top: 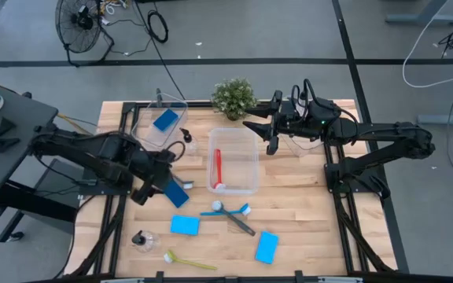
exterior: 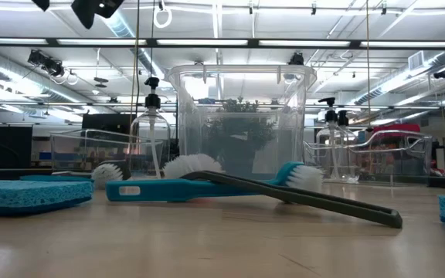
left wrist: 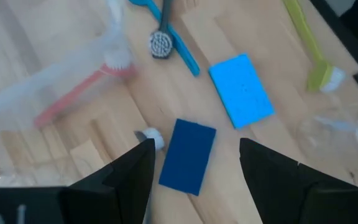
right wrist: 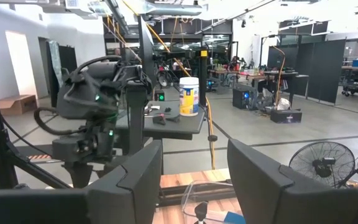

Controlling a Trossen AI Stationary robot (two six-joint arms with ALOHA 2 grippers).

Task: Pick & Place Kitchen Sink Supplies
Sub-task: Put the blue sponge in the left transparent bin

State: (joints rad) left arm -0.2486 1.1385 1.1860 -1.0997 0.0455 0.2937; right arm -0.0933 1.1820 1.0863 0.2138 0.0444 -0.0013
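My left gripper (top: pixel 154 187) (left wrist: pixel 194 171) is open and hovers over a dark blue sponge (top: pixel 178 193) (left wrist: pixel 188 155) that lies flat on the table, showing between the fingers in the left wrist view. Two lighter blue sponges (top: pixel 185 225) (top: pixel 267 247) lie nearer the near edge, and another (top: pixel 165 119) is in the far-left bin. A red brush (top: pixel 218 168) lies in the centre bin. The blue brush (top: pixel 228 211) and grey brush (top: pixel 241 222) lie crossed; the yellow-green brush (top: pixel 189 262) is by the near edge. My right gripper (top: pixel 264 135) (right wrist: pixel 194 180) is open, raised beside the centre bin.
Clear bins stand at far left (top: pixel 149 134) and centre (top: pixel 248 182). A small potted plant (top: pixel 234 97) sits at the far edge. Pump bottles stand near the left bin (top: pixel 185 142) and at the near left corner (top: pixel 141 240). Bare wood shows on the table's right side.
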